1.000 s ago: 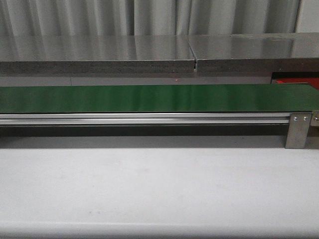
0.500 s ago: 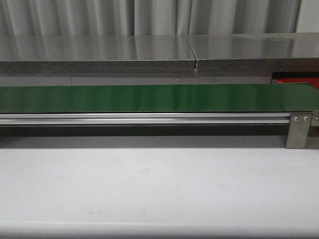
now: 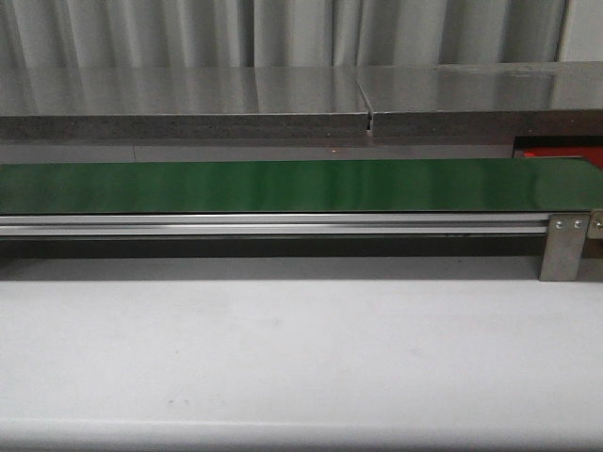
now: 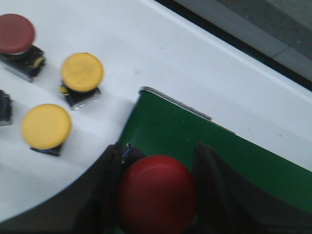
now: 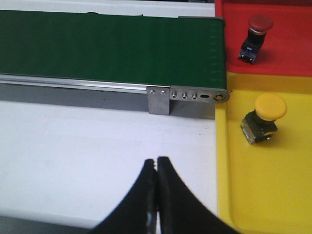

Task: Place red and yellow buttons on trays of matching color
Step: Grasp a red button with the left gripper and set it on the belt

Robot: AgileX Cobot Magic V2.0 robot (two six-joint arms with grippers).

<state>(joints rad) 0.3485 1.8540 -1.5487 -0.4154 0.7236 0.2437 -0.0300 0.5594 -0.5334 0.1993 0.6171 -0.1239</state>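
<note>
My left gripper (image 4: 158, 148) is shut on a red button (image 4: 156, 195) and holds it over the end of the green belt (image 4: 195, 131). On the white table beside it stand two yellow buttons (image 4: 82, 72) (image 4: 46, 126) and another red button (image 4: 15, 33). My right gripper (image 5: 156, 160) is shut on nothing above the white table, near the belt's other end. Beyond that end lie the trays: a red tray (image 5: 287, 48) carries a red button (image 5: 256, 29), and a yellow tray (image 5: 263, 185) carries a yellow button (image 5: 267, 114). Neither gripper appears in the front view.
The long green belt (image 3: 283, 185) runs across the front view on an aluminium rail (image 3: 273, 224) with a metal bracket (image 3: 563, 247) at its right end. A sliver of the red tray (image 3: 556, 153) shows behind it. A dark object (image 4: 4, 107) sits at the left wrist view's edge.
</note>
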